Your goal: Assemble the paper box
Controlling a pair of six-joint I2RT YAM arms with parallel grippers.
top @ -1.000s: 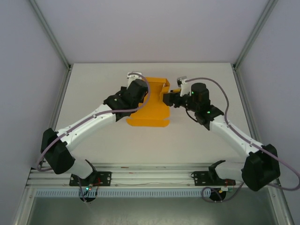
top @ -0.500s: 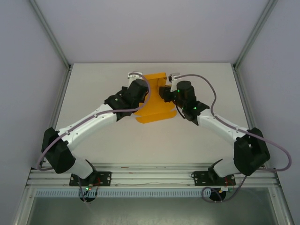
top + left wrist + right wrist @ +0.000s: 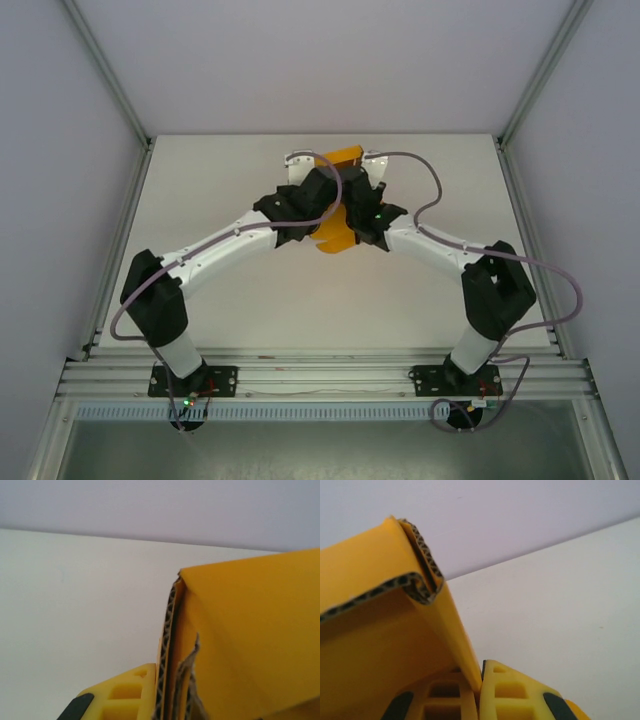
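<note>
The paper box (image 3: 344, 156) is bright orange corrugated card, folded up and held between both arms at the table's rear centre. My left gripper (image 3: 322, 200) comes at it from the left and my right gripper (image 3: 357, 206) from the right. In the left wrist view one yellow finger (image 3: 125, 695) presses against the card's layered edge (image 3: 170, 645), and the other finger is hidden behind the card, so the left gripper (image 3: 166, 702) is shut on the box. In the right wrist view my right gripper (image 3: 480, 690) pinches a thin orange wall (image 3: 370, 630) between both fingers.
The white table (image 3: 200, 180) is bounded by grey walls and slanted aluminium posts (image 3: 110, 75). A metal rail (image 3: 320, 368) carrying both arm bases runs along the near edge. Cables loop over both wrists above the box.
My right gripper has moved rearward onto the box and shut on its wall. The box has gone from a wide sheet to a narrow folded shape. The left wrist has shifted right.
</note>
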